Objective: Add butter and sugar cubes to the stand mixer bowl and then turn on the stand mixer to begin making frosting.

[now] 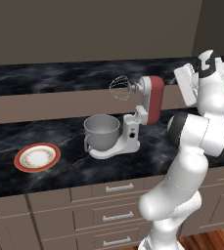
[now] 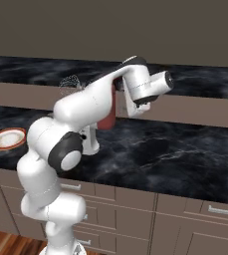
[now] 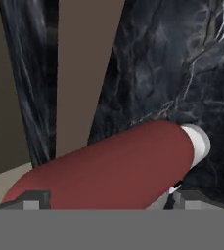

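Fingers (image 3: pixel 106 199) spread apart straddle the stand mixer (image 3: pixel 108 171) head mid-frame: rigid, probably slick, best pressed down from above

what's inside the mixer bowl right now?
In the left base view the stand mixer bowl shows bare grey metal inside, with no butter or sugar cubes visible. The near wall hides the bottom, so small pieces there can't be ruled out. The whisk is tilted up, clear of it.
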